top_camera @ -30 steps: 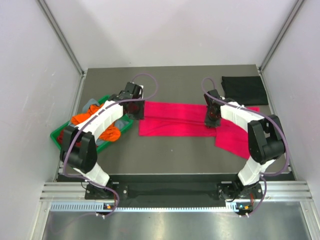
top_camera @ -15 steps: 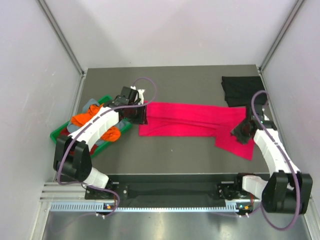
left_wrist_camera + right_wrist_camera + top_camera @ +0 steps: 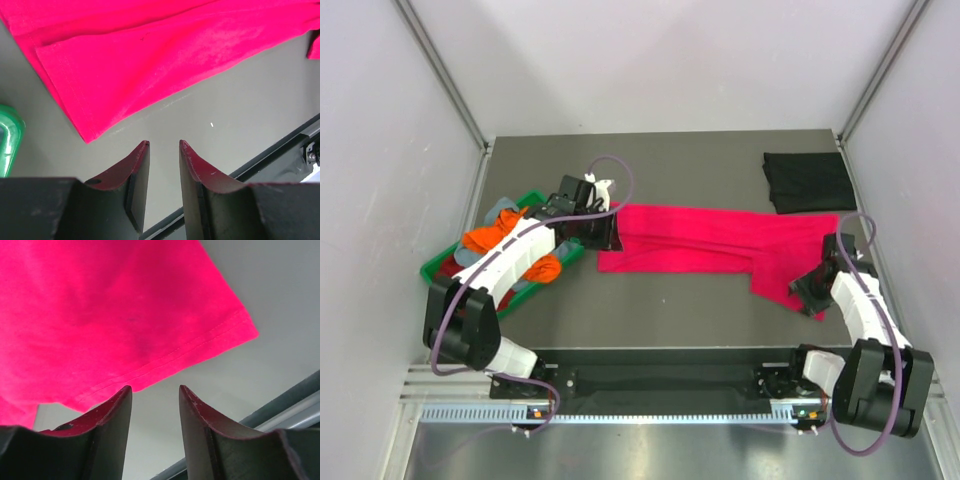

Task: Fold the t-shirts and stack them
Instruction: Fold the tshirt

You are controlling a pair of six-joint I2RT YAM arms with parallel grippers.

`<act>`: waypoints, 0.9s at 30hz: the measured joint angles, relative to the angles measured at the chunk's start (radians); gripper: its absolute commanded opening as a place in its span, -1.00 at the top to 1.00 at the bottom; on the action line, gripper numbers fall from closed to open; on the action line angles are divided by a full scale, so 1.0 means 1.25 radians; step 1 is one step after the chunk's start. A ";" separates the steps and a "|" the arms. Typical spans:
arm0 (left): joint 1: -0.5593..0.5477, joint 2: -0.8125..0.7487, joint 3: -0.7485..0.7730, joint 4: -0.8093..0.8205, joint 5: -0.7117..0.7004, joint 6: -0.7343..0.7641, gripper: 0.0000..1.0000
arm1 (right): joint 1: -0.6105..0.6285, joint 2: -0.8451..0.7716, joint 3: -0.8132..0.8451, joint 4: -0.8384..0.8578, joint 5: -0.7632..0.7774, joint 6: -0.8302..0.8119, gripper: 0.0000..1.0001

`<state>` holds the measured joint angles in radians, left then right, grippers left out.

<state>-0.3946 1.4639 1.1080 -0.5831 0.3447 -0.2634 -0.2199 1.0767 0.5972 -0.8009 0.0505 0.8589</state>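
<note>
A bright pink-red t-shirt [image 3: 705, 240] lies folded lengthwise across the middle of the table, with a flap hanging toward the near right. A black t-shirt [image 3: 809, 181] lies folded at the back right. My left gripper [image 3: 607, 238] is open and empty at the shirt's left end; the hem corner [image 3: 85, 125] shows just ahead of its fingers [image 3: 137, 165]. My right gripper [image 3: 807, 282] is open and empty at the near right corner of the flap [image 3: 150, 330], with the hem just beyond its fingertips [image 3: 125, 395].
A green tray [image 3: 438, 265] at the left holds orange [image 3: 495, 235], dark red and grey-blue tees. The enclosure walls and metal posts stand close on both sides. The table's front rail [image 3: 280, 150] runs near both grippers.
My right arm has swung from the shirt's middle out to the near right corner of the flap. My left gripper has shifted a little right along the shirt's left end.
</note>
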 measured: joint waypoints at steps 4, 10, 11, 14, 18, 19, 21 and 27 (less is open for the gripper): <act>0.000 -0.002 0.000 0.001 0.003 0.000 0.29 | -0.008 0.017 -0.006 -0.003 0.003 0.027 0.12; 0.000 -0.002 0.000 0.004 0.005 0.000 0.30 | -0.022 0.025 -0.023 0.023 0.020 0.069 0.08; 0.000 -0.002 0.000 0.004 0.005 0.000 0.29 | -0.024 0.026 -0.033 0.030 0.022 0.076 0.08; 0.000 -0.002 0.000 0.004 0.002 0.001 0.30 | -0.028 0.043 -0.049 0.046 0.024 0.096 0.08; 0.000 -0.002 -0.001 0.004 -0.002 0.001 0.30 | -0.030 0.048 -0.048 0.055 0.023 0.107 0.09; 0.000 -0.002 -0.001 0.003 -0.003 0.001 0.30 | -0.031 0.049 -0.048 0.059 0.024 0.110 0.12; 0.000 -0.002 -0.001 0.003 -0.006 0.001 0.31 | -0.031 0.050 -0.049 0.070 0.024 0.113 0.20; 0.000 -0.001 -0.001 0.003 -0.017 0.001 0.31 | -0.031 0.062 -0.053 0.132 0.030 0.116 0.92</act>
<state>-0.3946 1.4624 1.1065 -0.5789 0.3233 -0.2626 -0.2584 1.1542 0.5312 -0.6353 0.0879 1.0035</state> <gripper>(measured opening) 0.347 0.147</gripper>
